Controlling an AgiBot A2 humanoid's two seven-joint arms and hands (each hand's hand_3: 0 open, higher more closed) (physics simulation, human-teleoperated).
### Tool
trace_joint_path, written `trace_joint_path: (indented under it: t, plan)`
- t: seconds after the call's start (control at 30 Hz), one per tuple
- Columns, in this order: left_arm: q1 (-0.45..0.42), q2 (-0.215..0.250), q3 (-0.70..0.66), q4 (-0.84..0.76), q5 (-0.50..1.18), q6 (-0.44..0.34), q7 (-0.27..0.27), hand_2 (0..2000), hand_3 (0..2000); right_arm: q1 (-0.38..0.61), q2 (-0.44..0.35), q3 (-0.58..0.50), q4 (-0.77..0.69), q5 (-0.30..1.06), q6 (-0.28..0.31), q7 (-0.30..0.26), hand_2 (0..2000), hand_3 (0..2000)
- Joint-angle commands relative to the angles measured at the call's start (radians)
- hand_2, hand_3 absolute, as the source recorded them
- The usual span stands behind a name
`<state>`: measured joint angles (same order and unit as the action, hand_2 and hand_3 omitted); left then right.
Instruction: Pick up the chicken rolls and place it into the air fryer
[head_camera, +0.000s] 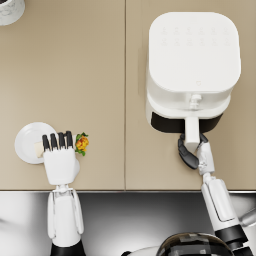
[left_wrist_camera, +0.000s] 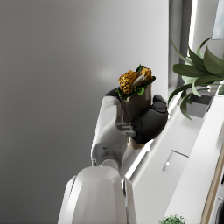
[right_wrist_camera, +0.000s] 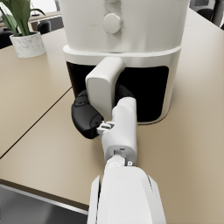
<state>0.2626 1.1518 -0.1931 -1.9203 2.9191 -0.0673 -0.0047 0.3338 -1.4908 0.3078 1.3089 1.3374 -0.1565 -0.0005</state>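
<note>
Above the one white plate (head_camera: 27, 142), the left hand (head_camera: 60, 155) grips the single chicken roll (head_camera: 81, 143), lifted. Right hand (head_camera: 192, 152) clasps the one air fryer's (head_camera: 192, 60) handle (head_camera: 192, 131).

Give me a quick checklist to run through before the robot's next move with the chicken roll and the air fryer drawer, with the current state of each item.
1. Left hand holds the chicken roll: ok, its fingers wrap the roll in the left wrist view.
2. Roll lifted off the white plate: cannot tell from the head view.
3. Right hand on the drawer handle: ok, its fingers are around it.
4. Air fryer drawer pulled out enough to take the roll: not ok, it is still shut.
5. Filling staying in the roll: ok, none seen spilled.
</note>
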Motion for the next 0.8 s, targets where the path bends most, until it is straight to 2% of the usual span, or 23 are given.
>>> trace_joint_path:
  t: [0.03,0.07,0.1,0.37,0.57,0.6,0.73,0.8]
  plan:
    - [0.015,-0.002,0.045,-0.027,0.0,0.0,0.0,2000,2000,-0.021,0.011,0.055,0.081,0.001,0.02,0.0,2000,2000]
    - [0.013,-0.001,0.06,-0.032,0.0,0.0,0.0,2000,2000,-0.037,0.03,0.077,0.109,0.003,0.06,0.0,2000,2000]
    - [0.011,0.0,0.076,-0.037,0.0,0.0,0.0,2000,2000,-0.058,0.05,0.095,0.137,0.004,0.062,0.0,2000,2000]
    - [0.058,0.025,0.229,-0.039,0.0,0.0,0.0,2000,2000,-0.152,0.189,0.24,0.331,0.002,0.028,-0.007,2000,2000]
    - [0.169,0.097,0.335,-0.015,-0.001,-0.002,0.0,2000,2000,-0.193,0.273,0.394,0.466,0.003,0.037,-0.011,2000,2000]
    - [0.183,0.109,0.349,-0.017,-0.044,-0.003,0.0,2000,2000,-0.2,0.284,0.404,0.481,0.003,0.041,-0.012,2000,2000]
    - [0.24,0.183,0.439,0.002,-0.186,-0.003,0.0,2000,2000,-0.231,0.341,0.465,0.568,0.003,0.124,-0.007,2000,2000]
    - [0.269,0.227,0.481,0.029,-0.214,-0.003,0.0,2000,2000,-0.244,0.367,0.495,0.611,0.002,0.194,-0.001,2000,2000]
